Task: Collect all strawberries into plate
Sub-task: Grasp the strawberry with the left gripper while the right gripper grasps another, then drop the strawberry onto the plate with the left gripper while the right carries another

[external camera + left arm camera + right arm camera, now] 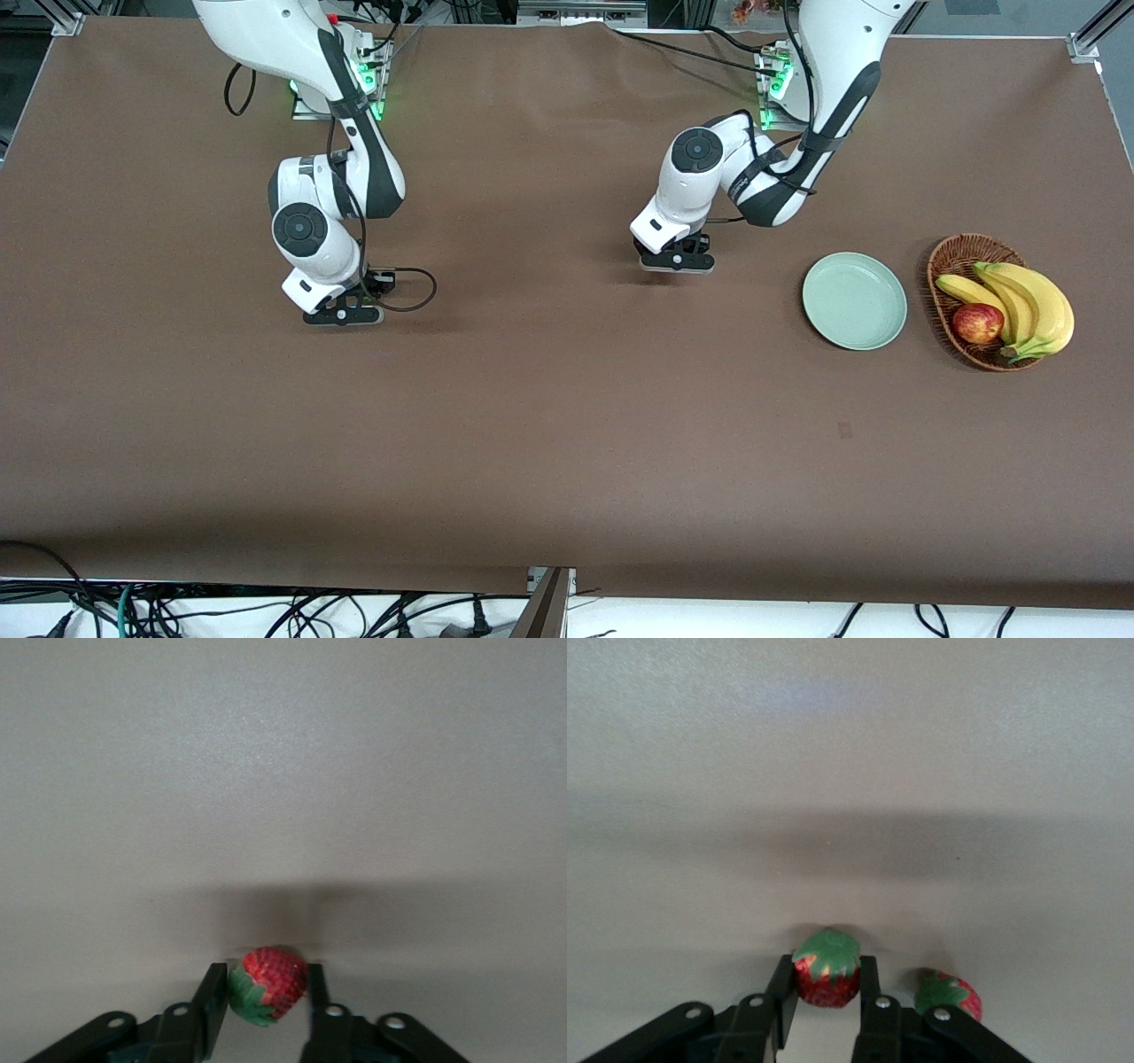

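On the brown tabletop [549,425], the plate [854,300] lies bare toward the left arm's end. The left gripper [266,1001] pinches one strawberry [268,985]. The right gripper [826,997] clamps another strawberry [827,968], a third berry [948,993] just beside it.

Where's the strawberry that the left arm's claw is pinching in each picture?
Front view: not visible; the left claw, low at the table, covers it.
Left wrist view: the strawberry is at bottom middle, pinched between the fingers.
Right wrist view: not in it; the right claw pinches a second berry, with a third berry beside it.
Shared landmark: the left claw, in the front and left wrist views.
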Available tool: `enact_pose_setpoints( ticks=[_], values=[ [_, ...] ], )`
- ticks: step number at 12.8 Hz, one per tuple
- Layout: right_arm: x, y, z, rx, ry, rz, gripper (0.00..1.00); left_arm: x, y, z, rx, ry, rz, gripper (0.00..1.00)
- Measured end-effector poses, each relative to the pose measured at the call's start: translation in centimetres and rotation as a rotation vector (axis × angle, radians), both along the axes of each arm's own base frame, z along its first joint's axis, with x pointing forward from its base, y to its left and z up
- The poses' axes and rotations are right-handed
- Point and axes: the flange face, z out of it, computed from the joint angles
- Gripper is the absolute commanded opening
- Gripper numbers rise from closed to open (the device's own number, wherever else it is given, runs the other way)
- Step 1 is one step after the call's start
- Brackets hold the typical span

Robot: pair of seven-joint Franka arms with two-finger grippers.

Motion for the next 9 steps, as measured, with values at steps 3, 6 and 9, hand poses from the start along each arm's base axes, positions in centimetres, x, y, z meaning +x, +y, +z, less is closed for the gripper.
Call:
enact_pose_setpoints(
  ticks=[3, 6, 9],
  values=[
    [0.3, 1.1, 0.7, 0.031, -0.012, -0.009, 0.15, 0.1, 0.0, 0.0, 0.0, -0.001, 0.007, 0.11],
    [1.0, 4.4, 2.7, 0.095, 0.016, -0.033, 0.16, 2.0, 1.5, 0.9, 0.008, -0.012, 0.047, 0.1],
    [3.0, 7.6, 6.8, 0.17, 0.046, -0.097, 0.16, 5.8, 7.1, 2.8, 0.025, 0.008, 0.062, 0.1]
  ],
)
